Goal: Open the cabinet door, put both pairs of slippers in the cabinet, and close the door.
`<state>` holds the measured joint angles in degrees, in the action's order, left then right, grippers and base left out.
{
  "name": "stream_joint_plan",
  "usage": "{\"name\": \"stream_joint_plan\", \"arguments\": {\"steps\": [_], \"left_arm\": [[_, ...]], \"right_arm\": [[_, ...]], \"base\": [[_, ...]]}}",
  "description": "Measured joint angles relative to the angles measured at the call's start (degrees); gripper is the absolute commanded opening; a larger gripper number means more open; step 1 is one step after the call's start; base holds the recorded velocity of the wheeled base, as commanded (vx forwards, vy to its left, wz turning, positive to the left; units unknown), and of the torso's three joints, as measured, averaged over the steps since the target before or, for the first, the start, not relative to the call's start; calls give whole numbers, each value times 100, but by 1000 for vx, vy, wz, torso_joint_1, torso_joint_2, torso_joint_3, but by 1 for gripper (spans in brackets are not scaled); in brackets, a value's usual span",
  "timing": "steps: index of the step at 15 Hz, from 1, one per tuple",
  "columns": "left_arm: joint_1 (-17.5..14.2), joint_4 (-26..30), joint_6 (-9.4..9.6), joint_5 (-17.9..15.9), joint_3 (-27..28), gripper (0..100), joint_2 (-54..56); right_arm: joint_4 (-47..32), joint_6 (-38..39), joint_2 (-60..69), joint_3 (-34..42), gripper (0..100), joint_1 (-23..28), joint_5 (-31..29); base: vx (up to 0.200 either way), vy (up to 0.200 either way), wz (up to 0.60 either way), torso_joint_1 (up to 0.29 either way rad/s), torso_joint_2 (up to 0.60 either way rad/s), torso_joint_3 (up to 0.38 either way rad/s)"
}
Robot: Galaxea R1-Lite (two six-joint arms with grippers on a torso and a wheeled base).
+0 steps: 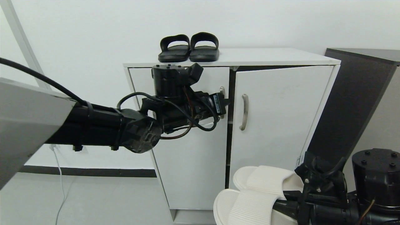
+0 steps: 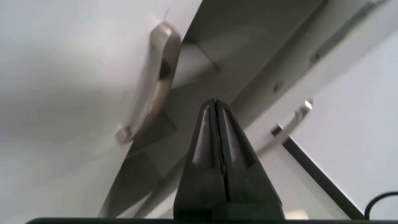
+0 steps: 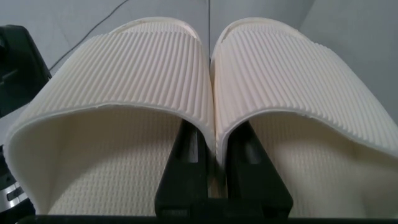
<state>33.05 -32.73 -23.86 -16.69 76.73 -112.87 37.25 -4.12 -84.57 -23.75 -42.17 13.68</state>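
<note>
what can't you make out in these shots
Cabinet inside: head view, only a dark slit shows.
Left door handle: head view, mostly behind the left arm's wrist.
White slippers: head view, cut off by the bottom edge.
Right fingers: right wrist view, tips hidden under the slipper straps.

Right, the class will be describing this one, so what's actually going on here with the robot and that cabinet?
The robot's left gripper, fingers shut, sits at the dark gap between the two doors of the cabinet, beside the left door's handle. The right door looks slightly ajar. The right gripper is low in front of the cabinet, clamped on a pair of white slippers. A pair of black slippers sits on the cabinet's top. Neither pair is inside yet.
</note>
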Motion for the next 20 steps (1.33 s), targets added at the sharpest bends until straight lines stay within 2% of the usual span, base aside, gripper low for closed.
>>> {"name": "stream_joint_plan", "arguments": {"steps": [4, 5, 6, 7, 11, 14, 16, 18, 20], "left_arm": [[18, 82, -33, -4, 306, 0, -282], [20, 63, -138, -9, 336, 0, -323], [35, 17, -329, -6, 408, 0, -372], [57, 5, -404, -2, 456, 0, -405], [232, 9, -413, 71, 455, 0, -444], [611, -194, -393, 63, 72, 0, -328], [873, -558, -384, 60, -247, 0, -196], [923, -591, -382, 63, -347, 0, -113], [777, -602, -382, 63, -444, 0, -33]], "right_arm": [[-1, -6, -5, 73, 0, -72, 2], [-1, -12, -7, 79, 0, -83, -2], [-4, -34, -9, 79, 0, -100, -5], [-11, -61, -9, 84, 0, -110, -5], [-15, -80, -33, 90, 0, -121, -9], [-6, -78, -52, 117, 0, -144, -9], [-1, -78, -61, 127, 0, -173, -9], [-4, -78, -66, 132, 0, -174, -7], [-9, -80, -68, 137, 0, -174, -9]], "base": [[0, 0, 0, 0, 0, 0], [0, 0, 0, 0, 0, 0], [0, 0, 0, 0, 0, 0], [-200, 0, 0, 2, 2, 2], [-200, 0, 0, 4, 5, 0], [-200, 0, 0, 1, 5, 2], [-200, 0, 0, 0, 2, -2], [-100, 0, 0, -4, 4, 6], [0, 0, 0, 0, 0, 0]]}}
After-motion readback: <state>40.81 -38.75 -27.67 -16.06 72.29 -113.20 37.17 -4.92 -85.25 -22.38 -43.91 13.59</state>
